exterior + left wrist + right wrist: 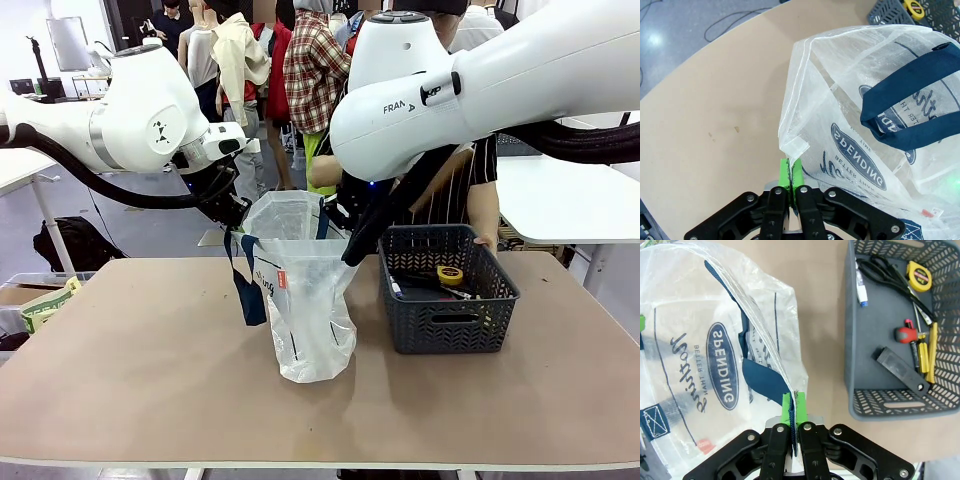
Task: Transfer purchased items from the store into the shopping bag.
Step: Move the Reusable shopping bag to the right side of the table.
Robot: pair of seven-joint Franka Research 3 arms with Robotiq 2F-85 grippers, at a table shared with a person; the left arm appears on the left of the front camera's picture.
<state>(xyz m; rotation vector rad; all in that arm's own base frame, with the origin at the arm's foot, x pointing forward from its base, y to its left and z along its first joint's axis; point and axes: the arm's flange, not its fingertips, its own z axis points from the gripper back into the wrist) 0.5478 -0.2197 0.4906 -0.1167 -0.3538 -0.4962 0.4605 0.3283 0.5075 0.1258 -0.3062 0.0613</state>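
Observation:
The translucent white shopping bag [303,300] stands on the table's middle with its mouth held open. My left gripper [236,218] is shut on the bag's left rim, green pads [785,173] pinching the plastic edge. Shut on the opposite rim is my right gripper [341,222], its pads [786,407] clamping the plastic beside a navy handle [760,380]. The dark grey basket [400,300] sits just right of the bag. In it lie a yellow tape measure [918,276], a thin white stick [861,286], black scissors [886,269], a red-handled tool [906,333] and a dark block [897,367].
A person in a striped shirt [487,170] stands behind the basket at the far edge. The brown table [130,370] has bare room left of and in front of the bag. A second navy handle [246,290] hangs down the bag's left side.

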